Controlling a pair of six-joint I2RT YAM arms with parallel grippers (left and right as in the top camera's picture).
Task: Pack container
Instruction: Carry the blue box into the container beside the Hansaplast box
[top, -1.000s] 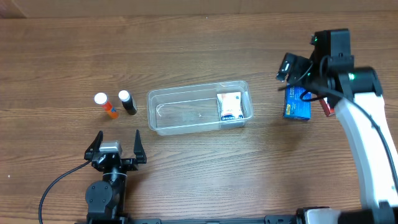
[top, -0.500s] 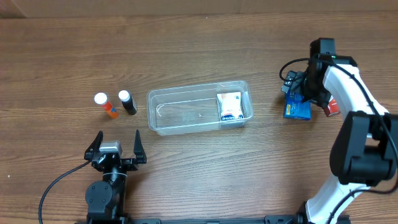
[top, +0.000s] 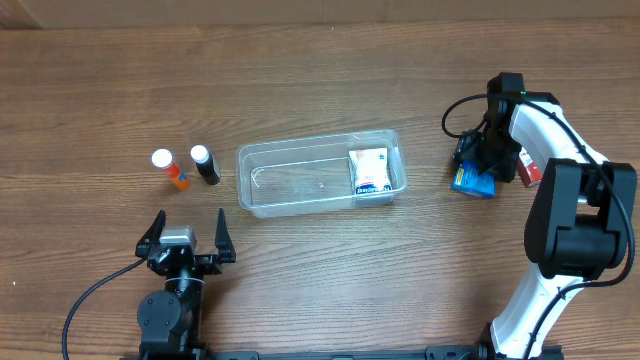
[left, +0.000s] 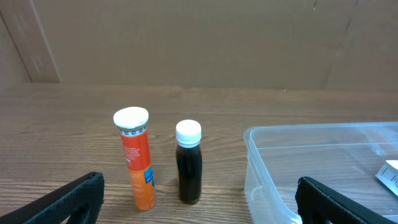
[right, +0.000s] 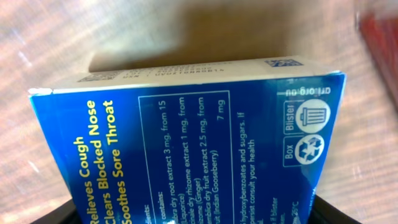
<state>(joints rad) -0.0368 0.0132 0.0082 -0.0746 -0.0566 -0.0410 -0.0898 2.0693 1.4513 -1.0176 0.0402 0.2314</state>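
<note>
The clear container (top: 300, 190) lies mid-table with a white packet (top: 370, 172) at its right end; its near corner (left: 261, 162) shows in the left wrist view. To its right, my right gripper (top: 480, 165) reaches down over a blue medicine box (top: 468, 182). In the right wrist view the blue box (right: 199, 143) fills the gap between the jaws, and my right gripper (right: 199, 218) is shut on its sides. My left gripper (top: 190, 216) rests open near the front edge, well short of an orange tube (top: 172, 170) and a black bottle (top: 206, 165).
A red item (top: 530, 172) lies just right of the blue box, partly under the right arm. The orange tube (left: 135, 158) and black bottle (left: 188, 162) stand upright side by side, left of the container. Cardboard walls rise behind the table.
My right gripper has come down onto the blue box and closed on it; the box has shifted slightly left and turned. The left arm has not moved.
</note>
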